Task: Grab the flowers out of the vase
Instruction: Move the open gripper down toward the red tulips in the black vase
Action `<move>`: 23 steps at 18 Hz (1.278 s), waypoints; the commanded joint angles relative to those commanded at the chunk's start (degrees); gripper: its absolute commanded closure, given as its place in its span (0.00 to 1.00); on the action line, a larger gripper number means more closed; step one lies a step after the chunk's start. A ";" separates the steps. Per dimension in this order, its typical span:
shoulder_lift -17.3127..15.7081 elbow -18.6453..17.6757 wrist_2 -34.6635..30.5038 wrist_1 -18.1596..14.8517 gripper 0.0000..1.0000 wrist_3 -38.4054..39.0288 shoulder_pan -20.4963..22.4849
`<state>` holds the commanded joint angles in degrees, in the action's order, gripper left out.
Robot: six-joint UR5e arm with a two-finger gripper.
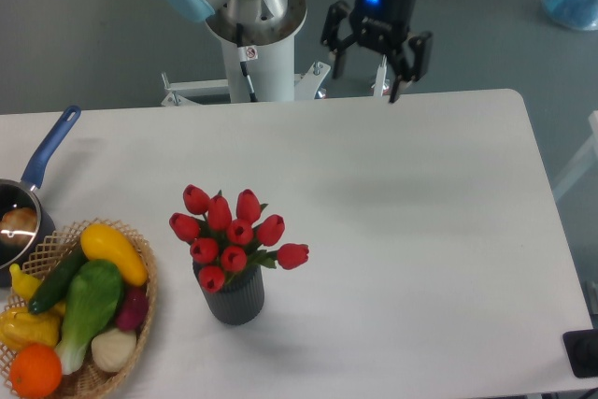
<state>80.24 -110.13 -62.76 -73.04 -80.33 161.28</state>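
The flowers (231,234), a bunch of red tulip buds with green leaves, stand upright in the vase (234,297), a small dark grey ribbed cylinder on the white table (420,231), left of centre. My gripper (370,78) hangs over the table's far edge, well behind and to the right of the flowers. Its two black fingers are spread wide with nothing between them.
A woven wicker basket (140,315) of colourful vegetables and fruit sits at the front left corner. A blue-handled saucepan (37,170) lies at the left edge behind it. The arm's white base column (257,39) rises behind the table.
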 joint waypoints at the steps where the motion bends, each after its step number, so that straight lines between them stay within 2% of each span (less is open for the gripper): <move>1: 0.26 0.09 0.79 0.00 0.00 0.09 -0.44; 5: 2.55 1.93 4.57 1.58 0.00 3.07 -1.84; 7: 3.51 1.85 4.58 2.63 0.00 3.16 -2.37; 10: 6.58 1.85 4.75 2.99 0.00 3.78 -6.06; 13: 8.26 0.53 4.93 6.14 0.00 3.96 -7.38; 15: 9.58 0.62 6.06 6.85 0.00 3.96 -8.70; 18: 11.77 0.44 7.82 10.09 0.00 5.09 -9.14; 21: 14.67 0.53 9.23 16.06 0.00 8.95 -10.20; 23: 16.17 0.70 9.32 18.88 0.00 10.63 -11.34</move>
<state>96.41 -109.42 -53.44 -54.15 -69.70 149.95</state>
